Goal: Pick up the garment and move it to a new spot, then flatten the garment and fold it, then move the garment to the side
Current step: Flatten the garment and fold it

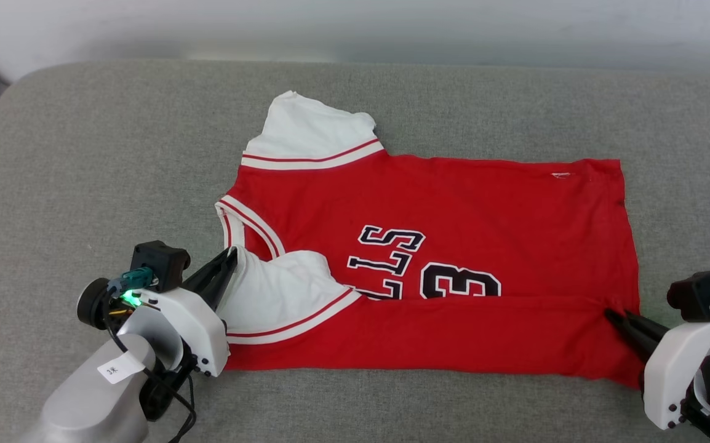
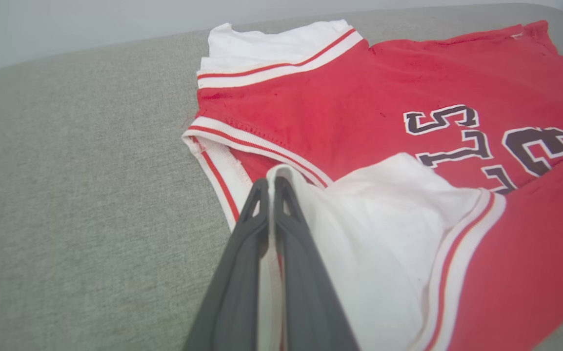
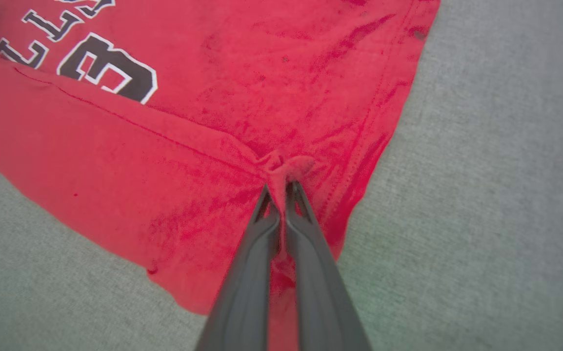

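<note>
Setting: A red shirt (image 1: 453, 203) lies spread out on a grey cushion (image 1: 84, 154), seen from above, with one robot gripper at each end of its near edge.
Left arm: A pale forearm rises from the lower left corner, with a small paper tag (image 1: 118, 368) stuck to it.
Left gripper: The two dark fingers of the left gripper (image 1: 232, 251) (image 2: 270, 181) are pressed together on the edge of a white sleeve. In the wrist view a strip of white cloth runs between them.
Near sleeve: The pinched sleeve (image 1: 275, 289) (image 2: 384, 219) spreads out to the right of those fingertips. It is turned in over the red front, with its red-and-white striped band farthest from the fingers.
Neck: The striped neck opening (image 1: 232, 221) (image 2: 223, 170) lies just beyond the left fingertips.
Far sleeve: The other white sleeve (image 1: 312, 129) (image 2: 276, 44) lies flat at the shirt's far edge, well beyond the left fingers.
Lettering: Black-and-white letters (image 1: 386, 252) and a number 3 (image 1: 459, 280) (image 3: 110, 68) sit between the two grippers, their lower parts covered by the fold.
Fold: A long red strip (image 1: 453, 335) of the near edge is turned up over the front. It runs from the near sleeve across to the right fingertips.
Right gripper: The fingers of the right gripper (image 1: 610, 314) (image 3: 279, 187) are closed together on a small bunch of red cloth at the end of the fold line.
Hem: The shirt's bottom hem (image 1: 629, 234) (image 3: 389, 122) passes just beside the right fingertips, with bare grey cushion beyond it.
</note>
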Tool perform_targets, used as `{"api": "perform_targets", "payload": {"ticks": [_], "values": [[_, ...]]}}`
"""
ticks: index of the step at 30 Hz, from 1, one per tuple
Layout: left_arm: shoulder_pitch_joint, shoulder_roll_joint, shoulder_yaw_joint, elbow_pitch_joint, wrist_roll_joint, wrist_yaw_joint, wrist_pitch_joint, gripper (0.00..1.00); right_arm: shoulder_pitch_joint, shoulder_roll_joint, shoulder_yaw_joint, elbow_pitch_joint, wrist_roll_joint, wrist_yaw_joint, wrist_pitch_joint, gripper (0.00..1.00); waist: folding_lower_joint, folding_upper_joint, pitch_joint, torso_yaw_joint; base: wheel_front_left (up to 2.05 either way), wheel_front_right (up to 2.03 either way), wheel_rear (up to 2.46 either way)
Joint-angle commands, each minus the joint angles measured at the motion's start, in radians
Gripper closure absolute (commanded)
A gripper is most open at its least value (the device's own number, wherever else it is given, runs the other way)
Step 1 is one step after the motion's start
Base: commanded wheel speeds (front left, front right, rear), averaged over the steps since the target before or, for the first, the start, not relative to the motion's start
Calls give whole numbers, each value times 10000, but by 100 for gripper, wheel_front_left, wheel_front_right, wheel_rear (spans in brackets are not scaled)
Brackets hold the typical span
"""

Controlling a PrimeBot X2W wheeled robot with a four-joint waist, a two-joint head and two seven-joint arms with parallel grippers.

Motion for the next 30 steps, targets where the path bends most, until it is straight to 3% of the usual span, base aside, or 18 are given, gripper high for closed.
{"api": "perform_targets", "payload": {"ticks": [1, 11, 12, 13, 14, 19, 23, 24, 30], "values": [[-157, -138, -42, 260, 7, -91, -98, 100, -243, -3, 149, 139, 87, -7, -31, 100, -2, 0, 283, -32, 0, 0, 0], [-588, -1069, -471, 2449, -239, -498, -448, 100, -817, 205, 1230, 1074, 326, -4, -116, 100, -2, 0, 421, -21, 0, 0, 0], [-630, -1095, -492, 2594, -255, -508, -488, 91, -830, 217, 1260, 1066, 379, -4, -150, 89, -2, 0, 345, -22, 0, 0, 0], [-665, -1105, -510, 2702, -271, -525, -522, 27, -844, 203, 1283, 1050, 400, -4, -231, 59, -2, 0, 260, -21, 0, 0, 0], [-779, -1029, -580, 2939, -223, -547, -591, 0, -793, 147, 1204, 968, 431, -6, -497, 0, -2, 0, -62, 27, 0, 0, 0], [-1121, -660, -513, 2834, -350, -555, -496, 0, -663, -29, 962, 528, 457, -6, -682, 0, -2, 0, -594, 76, 0, 0, 0], [-1396, -215, -658, 2321, -279, -552, 248, 0, -553, -120, 667, 122, 400, -6, -547, 0, -2, 0, -936, 139, 0, 0, 0], [-1601, 249, -911, 1512, -699, -559, 2067, 0, -451, -172, 391, -159, 336, -6, -354, 0, -2, 0, -1129, 223, 0, 0, 0], [-1928, 990, -1437, 223, -1749, -572, 5260, 0, -281, -41, 210, -459, 248, -6, -41, 0, -2, 0, -1204, 278, 0, 0, 0]]}}
